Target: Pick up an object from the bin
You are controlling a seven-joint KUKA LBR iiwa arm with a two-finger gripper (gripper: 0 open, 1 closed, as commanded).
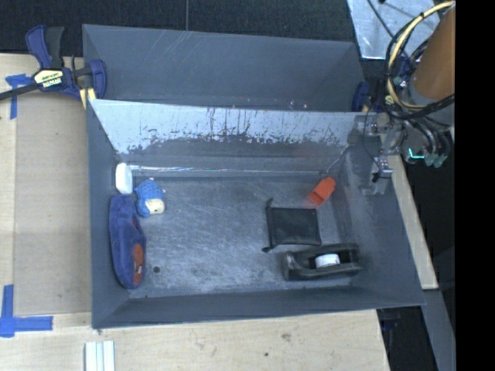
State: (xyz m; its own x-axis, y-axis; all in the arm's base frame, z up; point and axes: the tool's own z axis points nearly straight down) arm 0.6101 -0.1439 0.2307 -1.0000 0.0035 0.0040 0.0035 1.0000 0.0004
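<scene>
Gripper (379,171) hangs above the bin's (384,238) right wall near an orange block (321,191), open or closed untellable

the grey metal bin (224,68) looks matt and scratched, the blue cloth piece (122,230) soft, the tape dispenser (321,263) plastic.

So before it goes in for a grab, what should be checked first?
1. Gripper clear of the things, up by the bin's right wall: ok.
2. Orange block, nearest to it, lies alone: ok.
3. Black pad and tape dispenser lie close together, awkward to separate: not ok.
4. Whether those two touch: cannot tell.
5. Blue toy, white cylinder and long dark blue thing sit far left, out of the way: ok.
</scene>
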